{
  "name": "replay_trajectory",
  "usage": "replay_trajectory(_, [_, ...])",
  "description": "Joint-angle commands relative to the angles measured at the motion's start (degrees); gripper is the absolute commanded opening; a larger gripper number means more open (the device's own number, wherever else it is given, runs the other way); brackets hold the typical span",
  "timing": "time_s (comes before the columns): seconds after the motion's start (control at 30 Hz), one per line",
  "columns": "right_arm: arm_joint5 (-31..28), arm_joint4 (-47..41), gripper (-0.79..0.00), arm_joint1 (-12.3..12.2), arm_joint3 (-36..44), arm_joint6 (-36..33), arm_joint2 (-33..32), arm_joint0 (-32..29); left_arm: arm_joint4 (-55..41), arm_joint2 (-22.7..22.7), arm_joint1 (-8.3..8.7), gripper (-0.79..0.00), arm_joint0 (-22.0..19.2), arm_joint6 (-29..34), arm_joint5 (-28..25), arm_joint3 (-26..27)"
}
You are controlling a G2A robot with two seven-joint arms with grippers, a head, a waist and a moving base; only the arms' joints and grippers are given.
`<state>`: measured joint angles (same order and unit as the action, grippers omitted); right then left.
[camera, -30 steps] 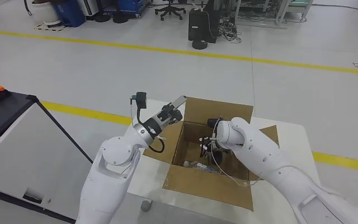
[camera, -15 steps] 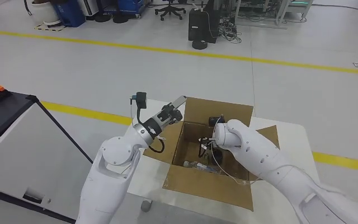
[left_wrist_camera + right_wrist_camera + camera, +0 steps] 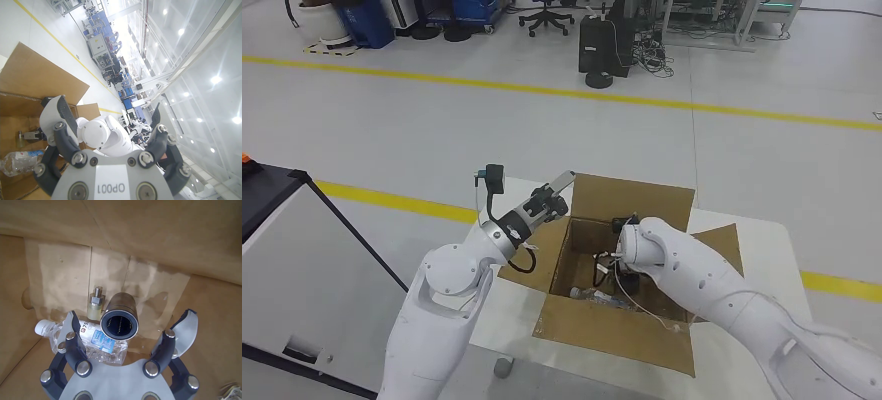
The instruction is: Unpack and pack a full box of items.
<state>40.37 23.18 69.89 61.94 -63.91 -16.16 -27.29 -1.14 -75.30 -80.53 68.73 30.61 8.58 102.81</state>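
An open cardboard box (image 3: pixel 612 335) stands on the white table (image 3: pixel 762 240). Inside it, in the right wrist view, a metal cylinder (image 3: pixel 119 317) rests on a crushed clear bottle (image 3: pixel 94 340), with a small bolt fitting (image 3: pixel 95 306) behind them. My right gripper (image 3: pixel 130 323) hangs open inside the box just above the cylinder, its fingers apart from it on either side. My left gripper (image 3: pixel 550 195) is held open and empty in the air by the box's far-left flap. The left wrist view shows the bottle (image 3: pixel 19 161) and the bolt fitting (image 3: pixel 19 141) on the box floor.
The box's flaps stand open on all sides, the far one upright (image 3: pixel 632 195). Crumpled paper (image 3: pixel 230 391) lies in a corner of the box. A dark table (image 3: pixel 272 200) stands off to the left, across open floor.
My right arm has pushed deeper and leftward into the box, toward the cylinder. The left arm has kept still.
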Motion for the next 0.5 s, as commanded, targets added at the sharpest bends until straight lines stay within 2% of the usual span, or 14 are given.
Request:
replay_trajectory(0.0, [0.2,-0.42,0.0,0.24,-0.25,0.19,0.58,0.31,0.0,0.0,0.0,0.0,0.0,0.0,0.0,0.0])
replay_trajectory(0.47, [1.79,-3.06,0.0,1.19,-1.59,1.79,3.78,1.61,0.0,0.0,0.0,0.0,0.0,0.0,0.0,0.0])
